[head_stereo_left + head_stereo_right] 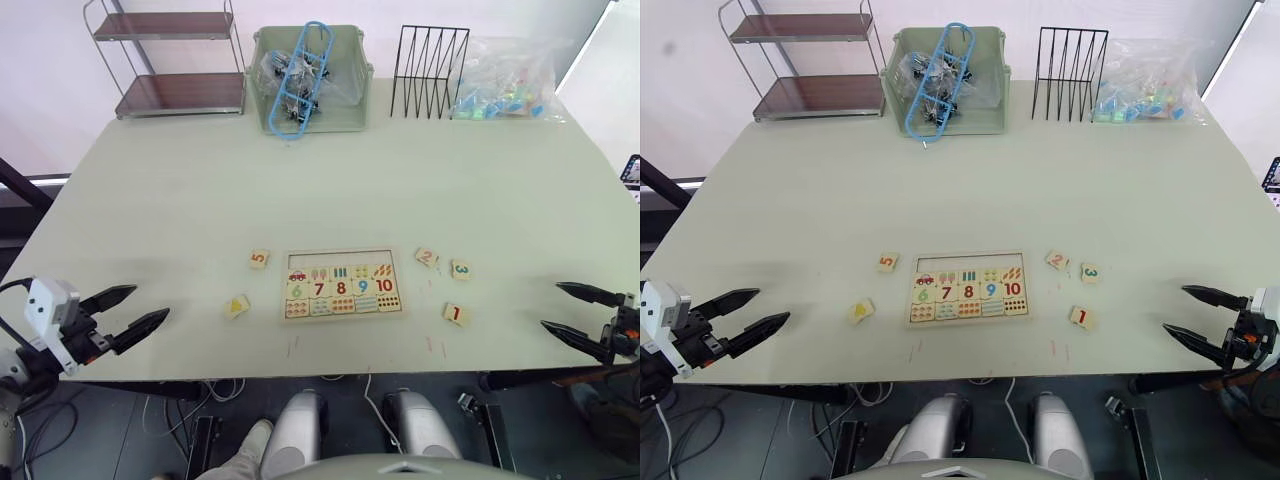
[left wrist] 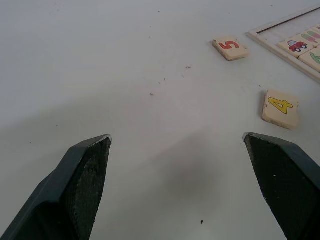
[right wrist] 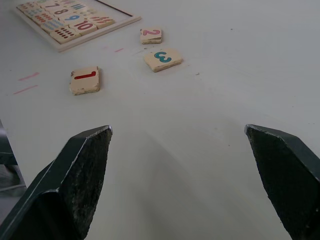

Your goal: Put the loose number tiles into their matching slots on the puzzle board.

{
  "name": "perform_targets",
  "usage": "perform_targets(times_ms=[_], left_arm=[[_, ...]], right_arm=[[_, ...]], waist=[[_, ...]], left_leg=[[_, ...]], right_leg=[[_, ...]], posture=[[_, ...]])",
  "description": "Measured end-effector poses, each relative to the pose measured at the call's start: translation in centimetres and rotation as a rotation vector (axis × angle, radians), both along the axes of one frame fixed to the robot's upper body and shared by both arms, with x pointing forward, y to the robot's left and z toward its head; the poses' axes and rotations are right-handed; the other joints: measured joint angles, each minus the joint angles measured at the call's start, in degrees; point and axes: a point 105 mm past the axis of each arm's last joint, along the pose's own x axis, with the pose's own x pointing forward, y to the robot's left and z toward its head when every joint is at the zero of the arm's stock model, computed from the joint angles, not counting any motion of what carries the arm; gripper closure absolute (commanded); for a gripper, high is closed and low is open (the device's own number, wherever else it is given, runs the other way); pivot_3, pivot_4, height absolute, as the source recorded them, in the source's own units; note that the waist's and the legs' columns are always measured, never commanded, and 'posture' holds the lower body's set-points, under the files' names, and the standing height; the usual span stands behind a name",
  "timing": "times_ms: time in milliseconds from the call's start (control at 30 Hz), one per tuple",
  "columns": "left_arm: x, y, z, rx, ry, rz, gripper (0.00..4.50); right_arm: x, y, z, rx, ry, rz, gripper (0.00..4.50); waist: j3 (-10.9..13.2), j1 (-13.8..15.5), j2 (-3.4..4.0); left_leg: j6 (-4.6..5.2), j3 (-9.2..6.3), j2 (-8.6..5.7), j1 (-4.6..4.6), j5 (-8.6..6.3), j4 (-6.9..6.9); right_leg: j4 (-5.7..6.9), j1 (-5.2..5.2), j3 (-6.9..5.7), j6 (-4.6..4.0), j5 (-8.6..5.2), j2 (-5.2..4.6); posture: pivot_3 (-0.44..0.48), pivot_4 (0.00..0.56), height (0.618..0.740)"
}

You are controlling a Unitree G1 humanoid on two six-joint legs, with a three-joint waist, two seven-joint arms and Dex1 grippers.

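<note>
Pale green tabletop [image 1: 200,190] lies mostly bare. Near its front edge sits the flat pale wooden puzzle board [image 1: 341,284], its upper row of slots [image 1: 340,258] bare. Loose wooden number tiles lie around it: 5 [image 1: 259,258] and 4 [image 1: 237,306] toward the left edge, 2 [image 1: 427,257], 3 [image 1: 460,268] and 1 [image 1: 455,314] toward the right. The left gripper [image 1: 135,310] and right gripper [image 1: 568,309] hover at the front corners, fingers spread, holding nothing. A green bin [image 1: 310,80], black wire rack [image 1: 430,58] and brown shelf [image 1: 170,60] line the far edge.
</note>
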Motion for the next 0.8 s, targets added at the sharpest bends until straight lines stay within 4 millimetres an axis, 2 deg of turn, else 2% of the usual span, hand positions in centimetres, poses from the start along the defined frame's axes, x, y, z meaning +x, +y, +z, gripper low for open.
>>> perform_targets(times_ms=[233, 567, 800], left_arm=[[-0.4, 0.6, -0.6, -0.001, 0.002, -0.009, 0.00], [-0.4, 0.4, -0.4, 0.009, -0.005, -0.023, 0.00], [0.5, -1.1, 1.1, -0.033, -0.041, -0.073, 0.00]], right_arm=[[0.2, 0.7, 0.6, 0.001, -0.042, 0.012, 0.04], [0.2, 1.0, 0.7, 0.008, -0.043, 0.019, 0.04], [0.1, 1.2, 0.7, 0.017, -0.038, 0.037, 0.04]], waist=[[0.0, 0.0, 0.00], [0.0, 0.0, 0.00], [0.0, 0.1, 0.00]], left_leg=[[0.00, 0.00, 0.01, 0.00, 0.00, 0.00], [0.00, 0.00, 0.01, -0.01, 0.00, 0.00], [0.00, -0.01, 0.01, -0.01, 0.00, 0.00]], right_leg=[[0.00, 0.00, 0.00, 0.00, 0.00, 0.02], [-0.01, 0.00, 0.00, 0.00, 0.00, -0.05], [-0.01, 0.00, -0.02, 0.01, 0.00, -0.02]], posture=[[0.000, 0.150, 0.739], [0.000, 0.150, 0.739], [0.000, 0.150, 0.739]])
